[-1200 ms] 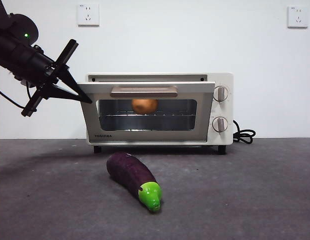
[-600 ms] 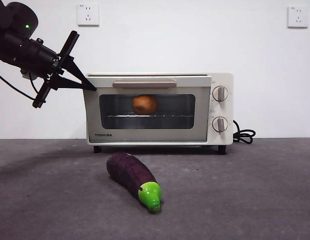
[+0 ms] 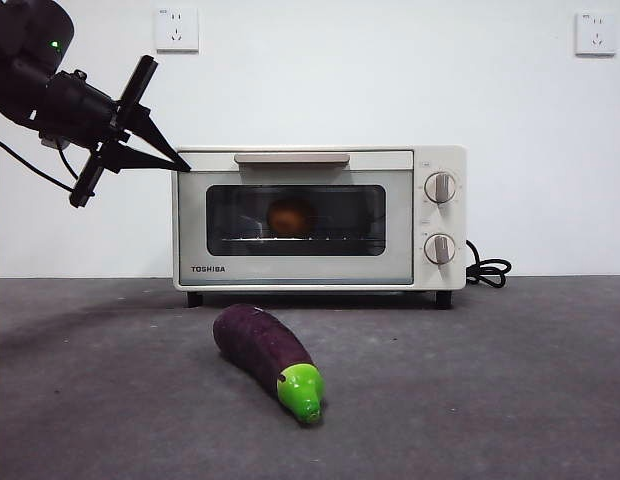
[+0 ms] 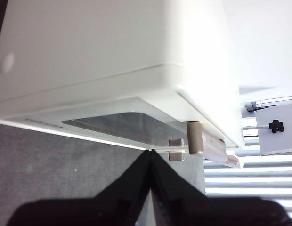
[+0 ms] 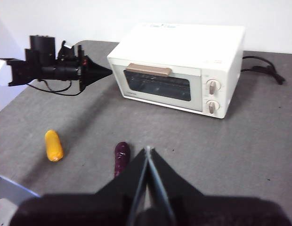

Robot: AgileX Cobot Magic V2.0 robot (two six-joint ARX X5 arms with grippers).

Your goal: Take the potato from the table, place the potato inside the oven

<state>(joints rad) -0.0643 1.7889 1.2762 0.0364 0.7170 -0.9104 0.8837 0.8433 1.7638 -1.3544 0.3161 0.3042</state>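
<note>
Showing only in the right wrist view: corn cob (image 5: 53, 145)

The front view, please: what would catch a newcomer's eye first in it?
Most likely the cream-white oven at the back of the table, its door shut, with the orange-brown potato visible on the rack behind the glass. Next, the dark left gripper, jaws together, at the door's upper corner, and the purple eggplant with its green tip lying in front.

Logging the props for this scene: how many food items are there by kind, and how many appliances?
Potato: 1, inside the oven
Eggplant: 1
Yellow corn-like item: 1
Oven: 1
Total: 4
</note>
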